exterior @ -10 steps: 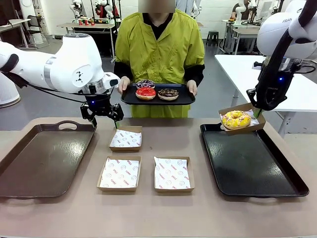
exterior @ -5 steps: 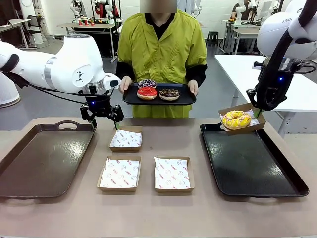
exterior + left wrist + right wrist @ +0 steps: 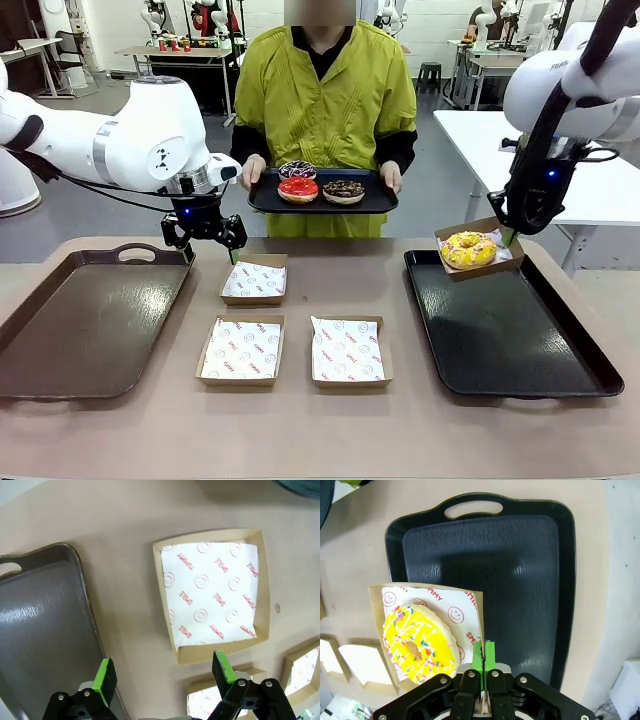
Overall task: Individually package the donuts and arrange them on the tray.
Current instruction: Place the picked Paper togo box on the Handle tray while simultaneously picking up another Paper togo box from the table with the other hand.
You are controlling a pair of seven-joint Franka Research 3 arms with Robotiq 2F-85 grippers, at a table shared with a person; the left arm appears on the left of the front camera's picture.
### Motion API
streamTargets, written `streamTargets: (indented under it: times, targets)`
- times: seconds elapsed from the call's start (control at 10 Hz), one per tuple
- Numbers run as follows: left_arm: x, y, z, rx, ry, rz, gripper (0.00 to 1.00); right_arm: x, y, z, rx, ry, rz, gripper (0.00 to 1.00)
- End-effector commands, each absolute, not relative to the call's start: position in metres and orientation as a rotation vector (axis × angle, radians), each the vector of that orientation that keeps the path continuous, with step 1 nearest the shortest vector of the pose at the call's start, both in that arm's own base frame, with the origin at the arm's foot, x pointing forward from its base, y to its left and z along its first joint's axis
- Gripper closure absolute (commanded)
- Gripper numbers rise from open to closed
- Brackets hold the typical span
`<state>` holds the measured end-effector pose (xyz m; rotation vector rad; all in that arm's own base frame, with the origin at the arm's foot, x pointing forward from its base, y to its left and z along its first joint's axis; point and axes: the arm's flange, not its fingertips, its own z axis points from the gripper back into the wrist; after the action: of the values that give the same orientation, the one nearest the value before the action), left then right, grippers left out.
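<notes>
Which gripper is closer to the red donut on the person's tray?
Left. The left gripper hangs open, a little left of the red donut; the right gripper, shut on the box with the yellow donut, is far right.

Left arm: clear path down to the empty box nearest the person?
Probably yes: its jaws hang open over the edge of that cardboard box, which holds only paper; nothing lies between.
</notes>
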<state>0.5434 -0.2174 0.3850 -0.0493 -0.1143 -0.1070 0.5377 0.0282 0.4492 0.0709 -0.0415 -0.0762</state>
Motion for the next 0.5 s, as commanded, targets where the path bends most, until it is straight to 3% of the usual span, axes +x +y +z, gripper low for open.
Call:
streamTargets:
  times: [0.0,0.4]
  targets:
    - [0.565,-0.219,0.374,-0.055,-0.108,-0.025,0.00,0.557,0.027,0.438,0.060,-0.060,-0.066,0.99]
    - [0.578,-0.220,0.357,-0.039,-0.074,0.013,0.00,0.584,0.021,0.410,0.081,-0.040,-0.060,0.99]
